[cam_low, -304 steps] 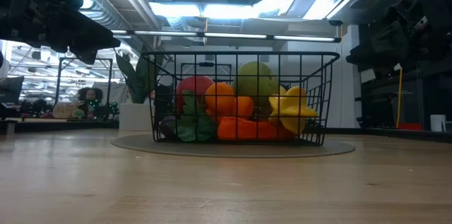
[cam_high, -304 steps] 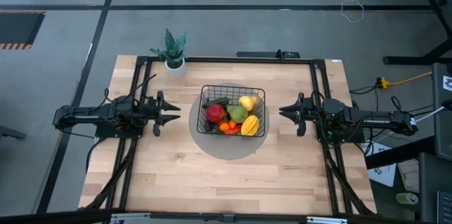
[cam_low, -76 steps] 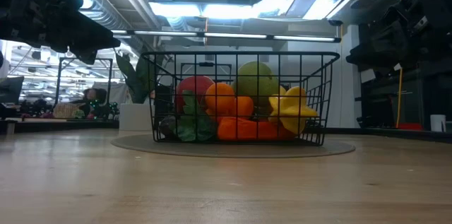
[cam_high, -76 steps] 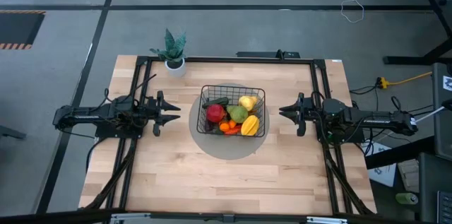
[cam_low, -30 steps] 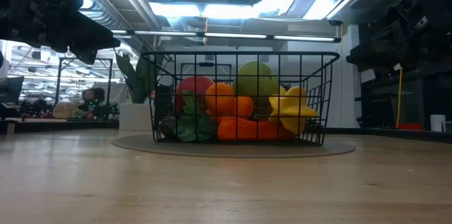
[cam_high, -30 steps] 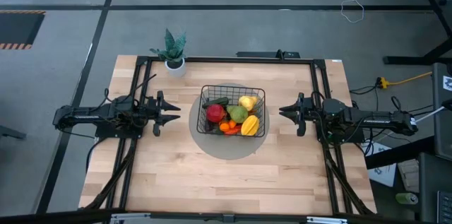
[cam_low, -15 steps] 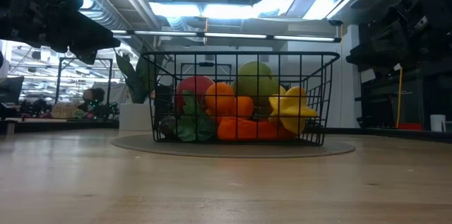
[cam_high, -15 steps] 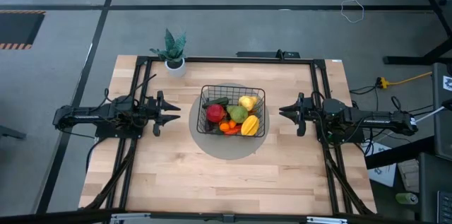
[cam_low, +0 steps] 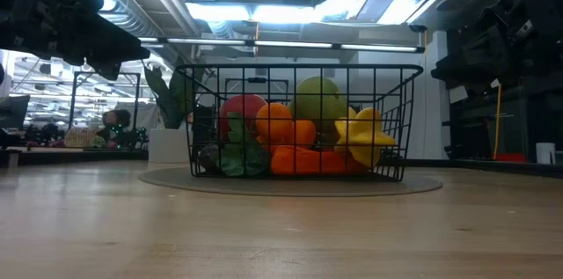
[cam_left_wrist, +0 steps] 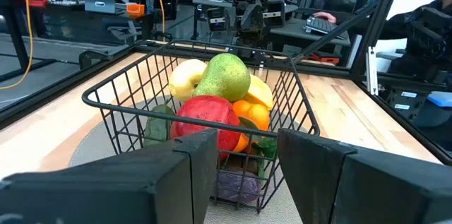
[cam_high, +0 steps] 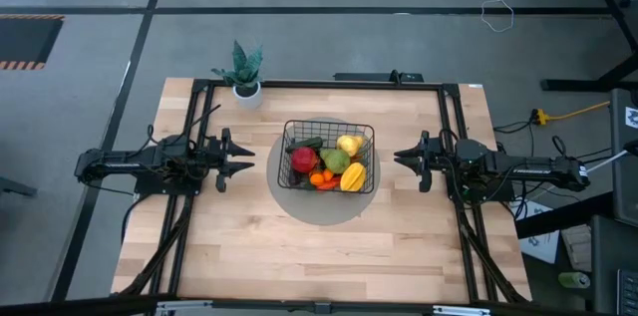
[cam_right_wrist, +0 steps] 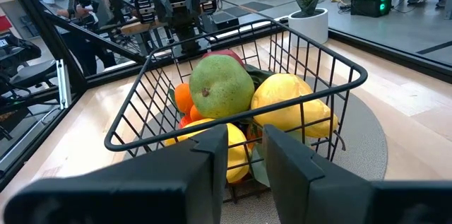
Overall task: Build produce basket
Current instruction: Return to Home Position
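Where we look straight down, the basket (cam_high: 289, 137) stands on a grey disc (cam_high: 319, 212) mid-table, filled with an apple (cam_high: 303, 159), a pear (cam_high: 337, 160), yellow fruits (cam_high: 352, 178) and an orange (cam_high: 321, 177). The left gripper (cam_high: 239, 159) waits well left of it, the right gripper (cam_high: 407, 159) well right, both apart from the wire. From table height we see a carrot (cam_low: 303, 163) and a dark green vegetable (cam_low: 236, 161) low in the basket, the pear topmost. Past the left wrist's fingers (cam_left_wrist: 176, 174), which stand apart around nothing, we find an eggplant (cam_left_wrist: 236, 185) at the bottom, below the apple. The right wrist shows its fingers (cam_right_wrist: 208, 157) likewise parted and empty, the pear and yellow fruits nearest.
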